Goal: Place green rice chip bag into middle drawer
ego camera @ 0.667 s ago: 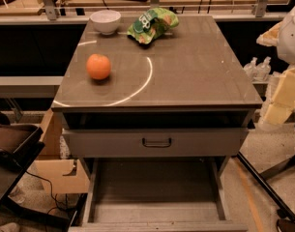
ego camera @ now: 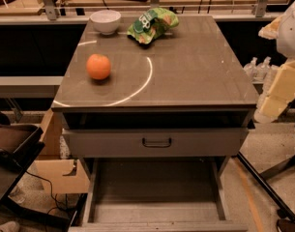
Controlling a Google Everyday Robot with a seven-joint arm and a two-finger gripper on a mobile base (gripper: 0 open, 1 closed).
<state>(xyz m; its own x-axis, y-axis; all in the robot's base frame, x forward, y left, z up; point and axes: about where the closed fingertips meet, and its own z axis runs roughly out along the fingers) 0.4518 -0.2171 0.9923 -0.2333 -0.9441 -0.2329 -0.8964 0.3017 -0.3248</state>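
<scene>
The green rice chip bag (ego camera: 152, 24) lies crinkled at the back of the cabinet top (ego camera: 185, 71), to the right of a white bowl. The middle drawer (ego camera: 156, 197) is pulled out below the closed drawer front, and its grey floor is bare. My gripper (ego camera: 277, 93) shows as pale cream parts of the arm at the right edge. It is beside the cabinet's front right corner, well away from the bag and above and to the right of the open drawer. It holds nothing that I can see.
A white bowl (ego camera: 105, 21) stands at the back left of the top and an orange (ego camera: 98, 66) sits on the left side. The closed drawer front with a dark handle (ego camera: 156, 142) is above the open drawer. A cardboard box (ego camera: 60, 173) and dark furniture (ego camera: 11, 149) stand at the left. A dark floor bar (ego camera: 263, 187) lies at the right.
</scene>
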